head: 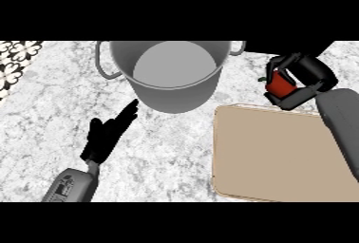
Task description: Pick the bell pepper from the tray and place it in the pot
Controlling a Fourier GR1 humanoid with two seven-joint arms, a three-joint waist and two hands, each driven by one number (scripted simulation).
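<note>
I had the red bell pepper with its green stem [281, 83] wrapped in my right hand [301, 78], black fingers and thumb curled round it so only a red patch and a bit of stem showed. It hung above the counter, just past the far edge of the flat tan rectangular tray [280, 156], off the tray altogether and to the right of the tall grey metal pot with two loop handles [172, 71].

The job at that point, as I judged it, was the carry across. The pot's mouth was wide and bare inside, so the target was generous, but its wall stood high. I reckoned I needed to keep the pepper above the rim, travel left until it sat over the middle of the opening, and only then uncurl. The near handle on the pot's right side was the thing to clear.

My left hand [105, 135] lay open on the speckled marble counter [49, 114], fingers straight, tips pointing at the pot's base and close to it.
</note>
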